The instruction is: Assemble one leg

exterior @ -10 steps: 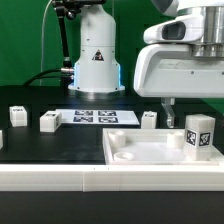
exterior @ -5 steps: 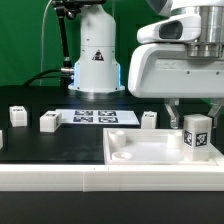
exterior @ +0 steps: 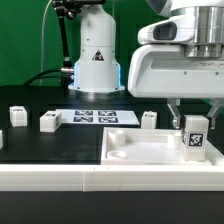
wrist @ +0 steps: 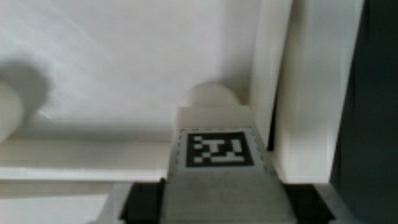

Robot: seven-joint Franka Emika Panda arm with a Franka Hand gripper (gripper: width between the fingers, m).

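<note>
The gripper [exterior: 193, 118], fingers clamped on the leg [exterior: 194, 138], seats it at the tray's [exterior: 140, 150] three-o'clock corner; next, twist it home.

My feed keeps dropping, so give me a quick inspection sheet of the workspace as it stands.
Surface: black table, marker board lying flat.
Job's things: leg upright with tag facing the camera, over the white tray near the corner on the exterior view's right.
Clutter: four small white parts loose on the table.
Gripper: gripper shut on the leg from above.
Cables: black cables near the arm base.
Surroundings: green backdrop.
</note>
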